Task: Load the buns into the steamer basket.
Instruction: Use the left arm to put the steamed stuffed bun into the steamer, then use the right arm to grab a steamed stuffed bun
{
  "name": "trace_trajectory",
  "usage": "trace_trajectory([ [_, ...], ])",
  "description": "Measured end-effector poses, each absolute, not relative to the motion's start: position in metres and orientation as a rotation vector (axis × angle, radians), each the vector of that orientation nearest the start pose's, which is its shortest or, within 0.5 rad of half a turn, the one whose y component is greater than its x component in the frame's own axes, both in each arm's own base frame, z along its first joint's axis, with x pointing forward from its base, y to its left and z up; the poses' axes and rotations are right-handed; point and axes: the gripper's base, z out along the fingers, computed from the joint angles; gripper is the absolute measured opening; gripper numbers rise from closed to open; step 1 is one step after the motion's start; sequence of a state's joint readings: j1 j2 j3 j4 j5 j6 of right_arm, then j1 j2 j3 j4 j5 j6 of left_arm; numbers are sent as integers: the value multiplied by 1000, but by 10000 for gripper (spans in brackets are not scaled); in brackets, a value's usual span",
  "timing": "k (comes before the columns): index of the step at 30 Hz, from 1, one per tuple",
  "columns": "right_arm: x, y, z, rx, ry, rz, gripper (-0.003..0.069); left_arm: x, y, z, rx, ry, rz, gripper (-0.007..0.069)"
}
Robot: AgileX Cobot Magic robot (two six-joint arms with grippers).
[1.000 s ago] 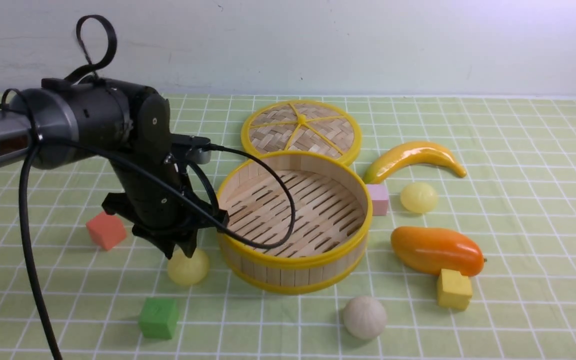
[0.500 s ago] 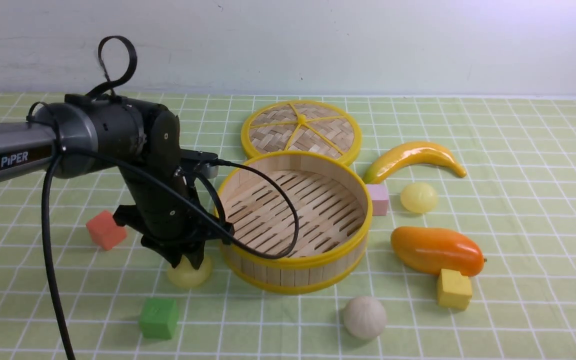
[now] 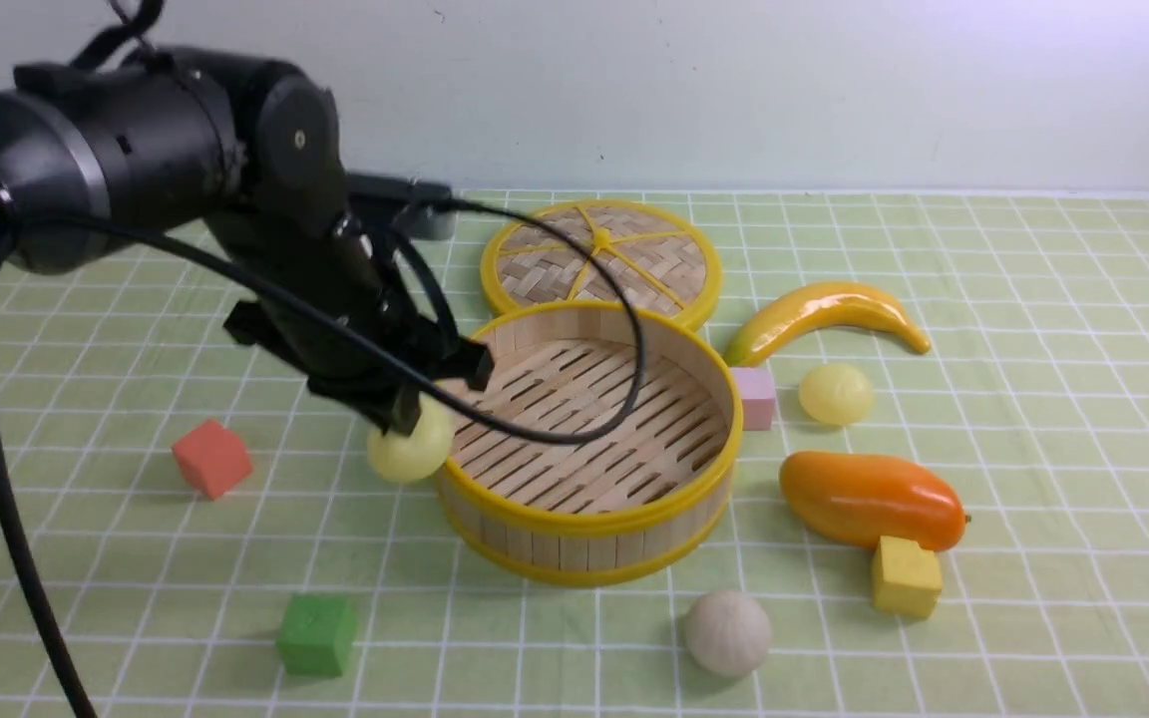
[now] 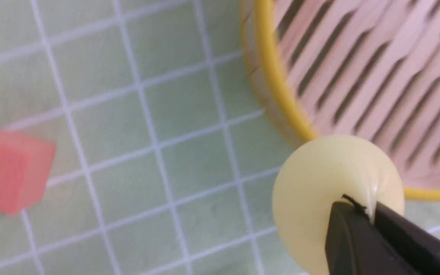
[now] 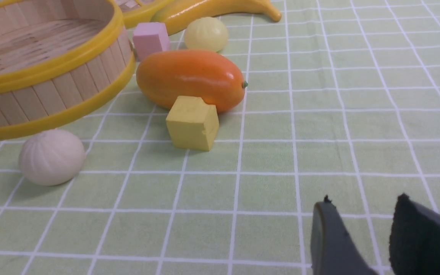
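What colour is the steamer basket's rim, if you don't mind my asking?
The rim is yellow, showing best in the front view.

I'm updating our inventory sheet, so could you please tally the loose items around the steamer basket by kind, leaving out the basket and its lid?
Buns: 3
Cubes: 4
Banana: 1
Orange mango: 1
Total: 9
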State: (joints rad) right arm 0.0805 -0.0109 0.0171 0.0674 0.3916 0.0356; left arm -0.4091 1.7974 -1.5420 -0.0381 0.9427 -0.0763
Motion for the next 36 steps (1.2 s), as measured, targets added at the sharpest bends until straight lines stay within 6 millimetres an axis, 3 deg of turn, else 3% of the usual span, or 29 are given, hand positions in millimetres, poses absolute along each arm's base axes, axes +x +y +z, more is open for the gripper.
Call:
trace_trajectory([
  [4,52,6,173,-2,1882,145,241,377,-173,291,415,2561,-250,-13],
  [7,52,6,173,-2,1882,145,241,396,-180,270,413,2572,-244,-13],
  [8,52,6,173,-2,1882,145,241,396,-180,271,412,2569,-245,-13],
  [10,52,6,173,-2,1882,145,241,411,-187,243,419,2614,-232,-1],
  [12,52,6,173,-2,1882,145,241,415,-189,235,421,2627,-228,11],
  [13,52,6,173,-2,1882,145,241,421,-192,226,424,2645,-223,43],
  [14,52,6,173,-2,1882,145,241,421,-191,224,424,2650,-220,49],
  [16,52,6,173,-2,1882,145,241,427,-193,219,425,2662,-212,150],
  [17,52,6,173,-2,1882,145,241,427,-193,220,425,2662,-212,160],
  [20,52,6,173,-2,1882,145,241,428,-192,236,426,2650,-214,323],
  [22,52,6,173,-2,1882,145,241,426,-192,246,427,2643,-218,364],
  [25,52,6,173,-2,1882,145,241,410,-187,287,405,2633,-263,392],
  [26,52,6,173,-2,1882,145,241,399,-184,311,386,2606,-291,364],
  [28,52,6,173,-2,1882,145,241,389,-180,326,375,2587,-315,314],
  [30,52,6,173,-2,1882,145,241,357,-171,361,358,2519,-403,154],
  [33,52,6,173,-2,1882,145,241,317,-158,383,369,2420,-489,-4],
  [34,52,6,173,-2,1882,145,241,312,-156,389,367,2391,-498,-14],
  [36,52,6,173,-2,1882,145,241,273,-141,393,357,2289,-557,-13],
])
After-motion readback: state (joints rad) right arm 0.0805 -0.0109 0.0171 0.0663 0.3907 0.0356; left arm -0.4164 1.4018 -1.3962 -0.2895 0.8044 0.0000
